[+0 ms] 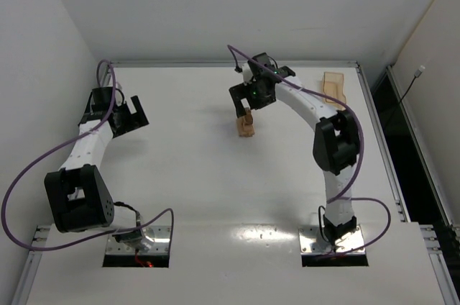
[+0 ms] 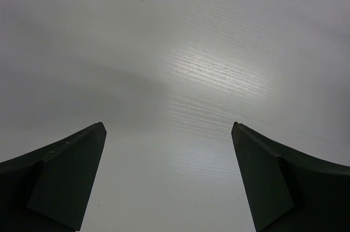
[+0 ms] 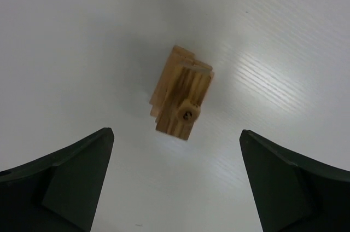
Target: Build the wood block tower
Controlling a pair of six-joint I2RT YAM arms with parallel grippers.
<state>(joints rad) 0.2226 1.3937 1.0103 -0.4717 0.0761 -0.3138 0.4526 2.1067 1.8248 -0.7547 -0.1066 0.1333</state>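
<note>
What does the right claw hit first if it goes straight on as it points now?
Probably the tower, which sits centred ahead of the open right claw, on the table; depth is unclear.

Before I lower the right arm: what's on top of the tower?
A small block with a dark mark caps the tower; the right gripper hangs open above. Lower layers are mostly covered.

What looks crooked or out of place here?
The tower looks a little uneven: in the right wrist view its layers sit stepped rather than flush, and the small top cube carries a dark mark.
</note>
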